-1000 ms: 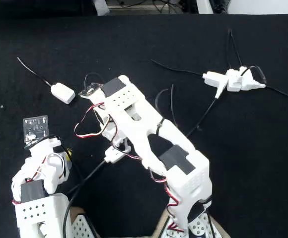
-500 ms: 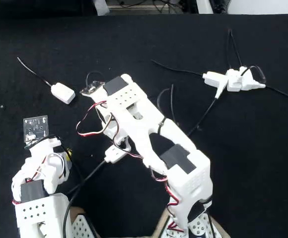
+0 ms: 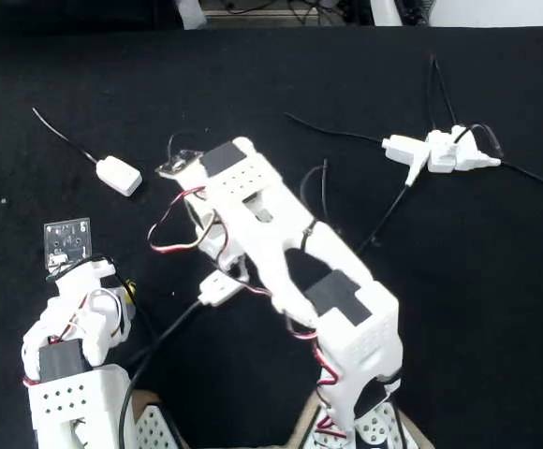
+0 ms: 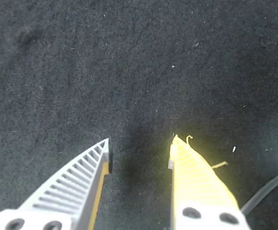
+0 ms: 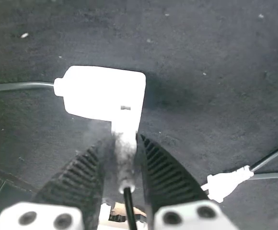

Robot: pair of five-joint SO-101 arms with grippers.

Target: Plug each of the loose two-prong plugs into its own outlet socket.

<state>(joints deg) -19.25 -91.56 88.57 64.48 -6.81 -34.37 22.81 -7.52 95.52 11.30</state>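
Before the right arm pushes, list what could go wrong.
The socket is already on the plug and moves along with it. The left hand is open over bare cloth and is not bracing it, so a push from the plug in the right hand may just slide it.
The second plug lies close by and could get knocked.

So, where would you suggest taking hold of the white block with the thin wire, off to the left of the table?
Grip the white block mid-body across its two long sides, coming down from above. It lies flat on the table, longer than wide, and its wire leaves one short end, so avoid that end. The open left gripper is free.
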